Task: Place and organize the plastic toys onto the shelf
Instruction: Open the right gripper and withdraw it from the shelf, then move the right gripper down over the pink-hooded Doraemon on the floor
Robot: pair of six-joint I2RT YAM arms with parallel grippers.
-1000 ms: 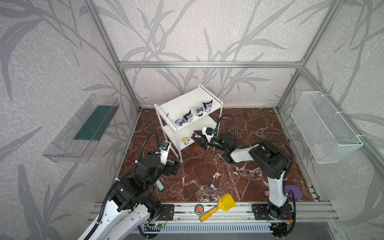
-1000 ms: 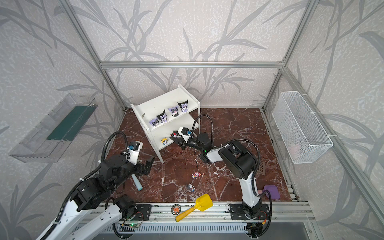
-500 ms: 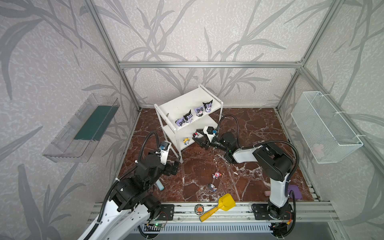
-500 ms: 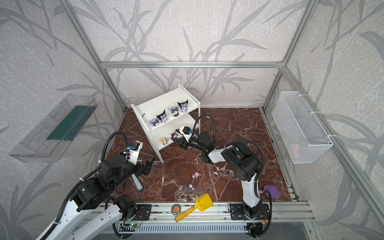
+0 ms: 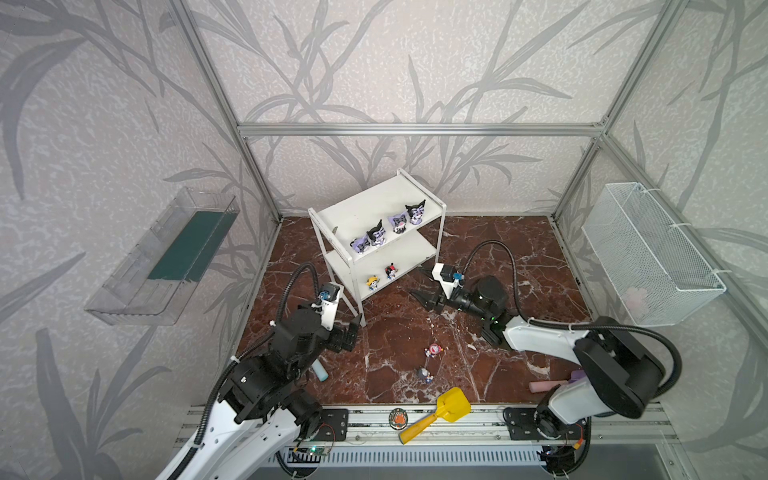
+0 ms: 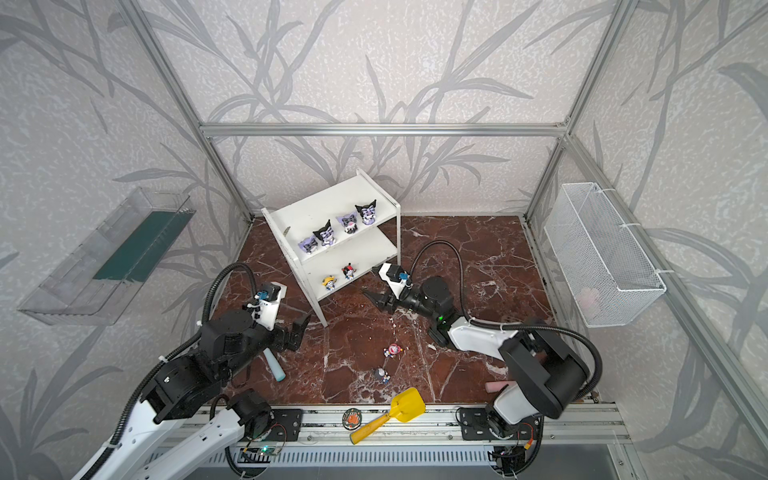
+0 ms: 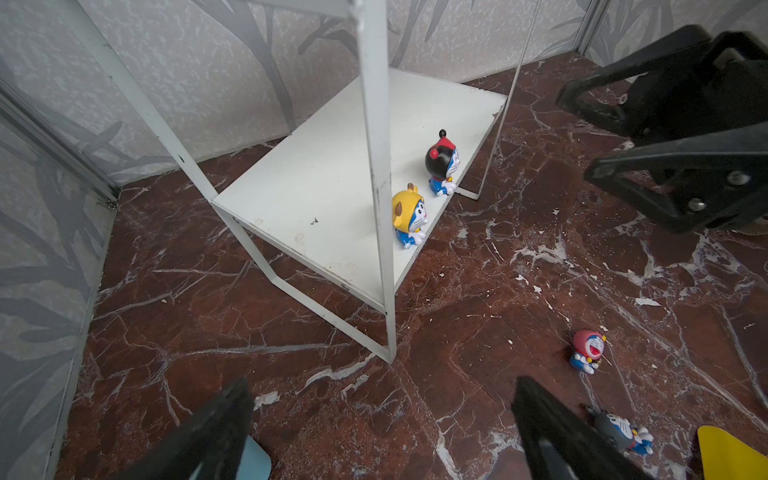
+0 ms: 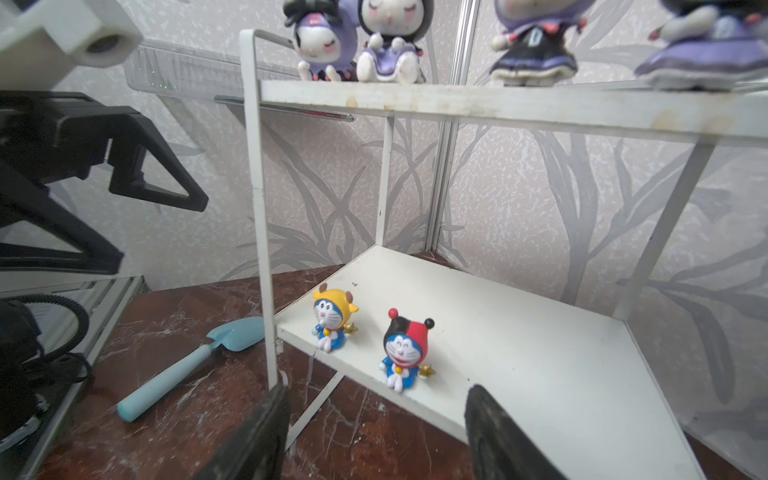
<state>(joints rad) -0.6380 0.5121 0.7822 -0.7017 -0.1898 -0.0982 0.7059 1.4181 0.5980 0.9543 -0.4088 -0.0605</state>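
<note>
The right gripper [image 8: 376, 392] is open and empty. Just to its left, the red-black toy [image 8: 405, 353] sits on the lower board of the shelf [image 5: 399, 253], with the yellow toy [image 8: 332, 316] further left. Four purple toys [image 5: 388, 230] line the top board. The left gripper [image 7: 382, 390], wide open, hovers near the shelf's near leg. The pink toy [image 5: 433, 350] and grey toy [image 5: 424, 375] lie nearer on the worktop [image 5: 498, 237].

On the shelf [image 5: 409, 254] the lower board is bare right of the red-black toy [image 8: 405, 349]. The yellow toy [image 8: 332, 318] and a leg [image 8: 262, 228] block its left end.

Shelf [image 5: 365, 210] white painted metal w/ matt scuffed boards (rust-ish stains), toys [image 8: 405, 353] glossy plastic, floor [image 5: 540, 241] polished marble-look.
</note>
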